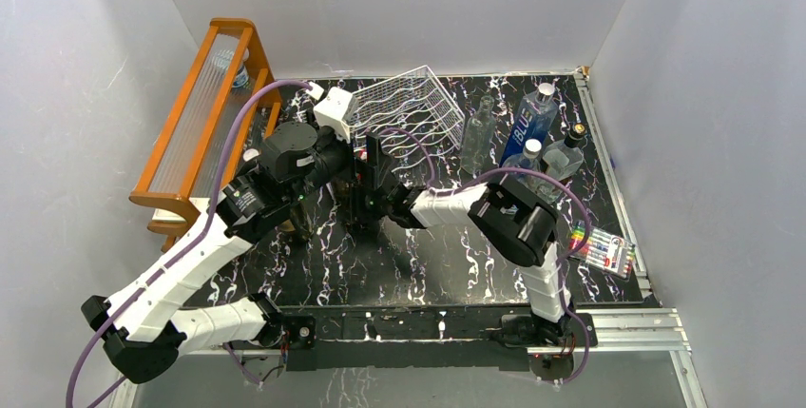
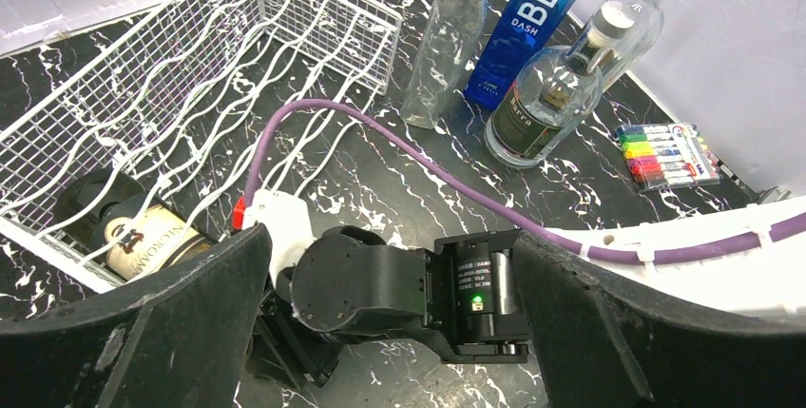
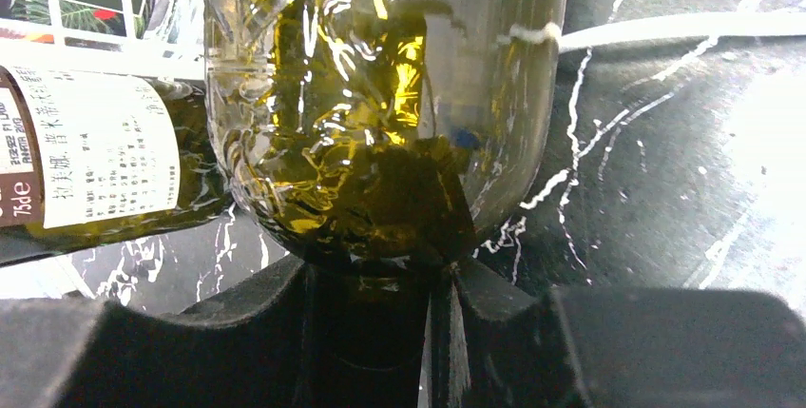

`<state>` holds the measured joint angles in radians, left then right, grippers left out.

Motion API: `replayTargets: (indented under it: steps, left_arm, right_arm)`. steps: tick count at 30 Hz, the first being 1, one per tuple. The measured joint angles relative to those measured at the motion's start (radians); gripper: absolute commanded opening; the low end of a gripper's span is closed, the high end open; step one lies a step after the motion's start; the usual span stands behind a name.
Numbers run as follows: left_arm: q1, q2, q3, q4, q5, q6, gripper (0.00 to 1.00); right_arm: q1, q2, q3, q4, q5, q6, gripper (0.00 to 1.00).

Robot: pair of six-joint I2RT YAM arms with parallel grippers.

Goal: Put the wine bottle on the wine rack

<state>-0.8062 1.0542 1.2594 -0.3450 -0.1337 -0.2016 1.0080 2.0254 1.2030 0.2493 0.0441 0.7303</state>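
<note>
Wine bottle (image 3: 380, 142) is at the rack's (image 1: 409, 104) seven o'clock corner. The left claw (image 2: 390, 242) is spread wide and empty. The right claw (image 3: 380, 294) looks clamped on the bottle's neck. Best to keep it level, swing toward one o'clock, and lay it in a free groove.

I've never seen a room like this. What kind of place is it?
Probably a robot test booth, not a home: a left arm and a right arm holding a wine bottle, fixed to a marbled black table, plain white walls all round, spare bottles beside a wire wine rack.
</note>
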Motion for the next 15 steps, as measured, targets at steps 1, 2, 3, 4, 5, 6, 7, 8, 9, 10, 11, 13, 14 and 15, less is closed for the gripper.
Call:
replayTargets:
  steps: [1, 2, 3, 4, 5, 6, 7, 8, 9, 10, 11, 13, 14, 15]
  left_arm:
    - [0.0, 0.0, 0.0, 0.0, 0.0, 0.0, 0.98]
    - [0.0, 0.0, 0.0, 0.0, 0.0, 0.0, 0.98]
    - [0.0, 0.0, 0.0, 0.0, 0.0, 0.0, 0.98]
    - [0.0, 0.0, 0.0, 0.0, 0.0, 0.0, 0.98]
    - [0.0, 0.0, 0.0, 0.0, 0.0, 0.0, 0.98]
    - [0.0, 0.0, 0.0, 0.0, 0.0, 0.0, 0.98]
    - [0.0, 0.0, 0.0, 0.0, 0.0, 0.0, 0.98]
    - [0.0, 0.0, 0.0, 0.0, 0.0, 0.0, 0.98]
    - [0.0, 0.0, 0.0, 0.0, 0.0, 0.001, 0.98]
    - [0.0, 0.0, 0.0, 0.0, 0.0, 0.001, 0.98]
    - [0.0, 0.0, 0.0, 0.0, 0.0, 0.0, 0.98]
    - [0.0, 0.0, 0.0, 0.0, 0.0, 0.001, 0.98]
    - [0.0, 0.0, 0.0, 0.0, 0.0, 0.001, 0.98]
    - [0.0, 0.0, 0.0, 0.0, 0.0, 0.001, 0.98]
  right_arm:
    - [0.0, 0.007, 0.011, -0.005, -0.006, 0.0, 0.05]
    - [0.0, 0.013, 0.023, -0.011, -0.011, 0.001, 0.05]
    - [0.0, 0.019, 0.032, -0.014, -0.017, 0.002, 0.06]
    - [0.0, 0.026, 0.042, -0.015, -0.022, 0.006, 0.08]
    - [-0.001, 0.032, 0.049, -0.015, -0.025, 0.01, 0.1]
    - [-0.001, 0.037, 0.055, -0.015, -0.027, 0.016, 0.13]
    - [-0.001, 0.04, 0.06, -0.016, -0.029, 0.023, 0.15]
    - [0.0, 0.044, 0.066, -0.018, -0.031, 0.032, 0.17]
    - [0.0, 0.048, 0.071, -0.023, -0.032, 0.04, 0.18]
    - [0.0, 0.051, 0.077, -0.028, -0.033, 0.049, 0.19]
    - [0.0, 0.056, 0.089, -0.038, -0.033, 0.059, 0.2]
    - [0.0, 0.065, 0.107, -0.055, -0.033, 0.069, 0.26]
    - [0.0, 0.068, 0.114, -0.061, -0.033, 0.072, 0.3]
    - [0.0, 0.071, 0.118, -0.064, -0.033, 0.074, 0.33]
